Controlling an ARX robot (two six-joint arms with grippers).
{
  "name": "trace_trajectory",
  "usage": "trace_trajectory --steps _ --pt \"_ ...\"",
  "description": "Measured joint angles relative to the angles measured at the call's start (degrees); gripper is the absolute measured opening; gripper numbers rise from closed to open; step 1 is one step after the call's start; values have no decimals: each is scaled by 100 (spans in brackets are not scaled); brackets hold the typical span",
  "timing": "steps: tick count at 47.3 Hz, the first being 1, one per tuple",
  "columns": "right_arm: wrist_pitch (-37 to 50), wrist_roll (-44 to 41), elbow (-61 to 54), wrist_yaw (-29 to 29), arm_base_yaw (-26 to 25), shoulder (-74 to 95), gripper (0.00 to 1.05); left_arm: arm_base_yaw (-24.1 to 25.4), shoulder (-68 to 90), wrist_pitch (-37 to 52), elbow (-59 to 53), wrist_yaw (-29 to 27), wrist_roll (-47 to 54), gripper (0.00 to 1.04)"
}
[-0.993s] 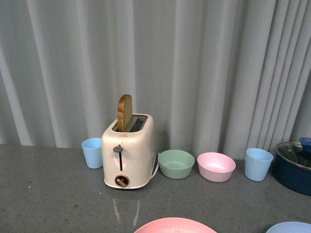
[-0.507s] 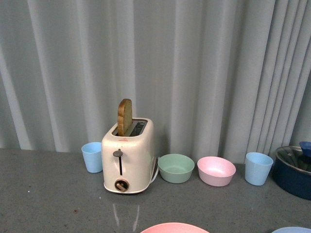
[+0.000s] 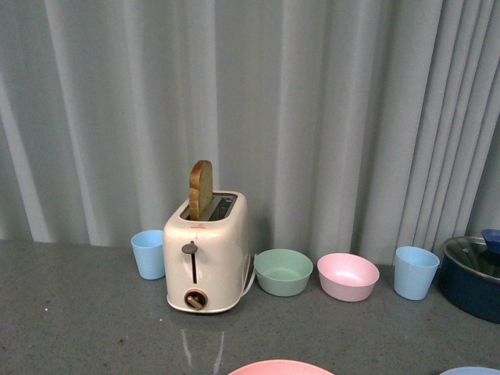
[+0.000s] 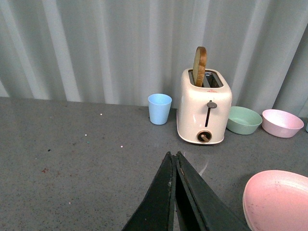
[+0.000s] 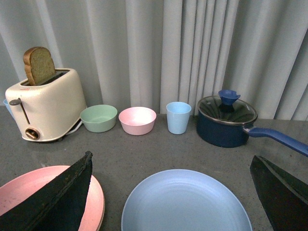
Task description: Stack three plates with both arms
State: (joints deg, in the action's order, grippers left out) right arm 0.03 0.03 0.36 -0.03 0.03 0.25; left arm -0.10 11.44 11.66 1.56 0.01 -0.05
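All three cameras face the curtain [image 3: 312, 117] at 12 o'clock, the wrist ones tilted lower over the table [image 3: 78, 312], sharing the toaster [image 3: 207, 254] and pink plate [image 3: 281, 367].

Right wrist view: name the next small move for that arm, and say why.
Probably lower the right gripper toward the light blue plate and close on its rim. Its jaws stand wide open and empty, the plate lies flat between them, and the pink plate sits beside it, apart, so nothing is stacked there yet.
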Motion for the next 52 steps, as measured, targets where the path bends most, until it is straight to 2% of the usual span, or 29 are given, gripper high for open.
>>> trace_trajectory --steps 6,10,21,43,47,48,52 --pt "0 0 0 0 0 0 97 0 -181 -184 2 0 0 4" --pt "0 0 0 0 2 0 97 0 -940 -1113 2 0 0 4" --pt "0 0 0 0 0 0 97 0 -1119 -1161 2 0 -4 4" --pt "0 2 0 0 0 0 97 0 -1121 -1163 2 0 -2 78" --pt "0 0 0 0 0 0 97 0 -1121 -1163 2 0 -2 97" --pt "0 2 0 0 0 0 97 0 -1121 -1163 2 0 2 100" --pt "0 2 0 0 0 0 97 0 -1121 -1163 2 0 -2 97"
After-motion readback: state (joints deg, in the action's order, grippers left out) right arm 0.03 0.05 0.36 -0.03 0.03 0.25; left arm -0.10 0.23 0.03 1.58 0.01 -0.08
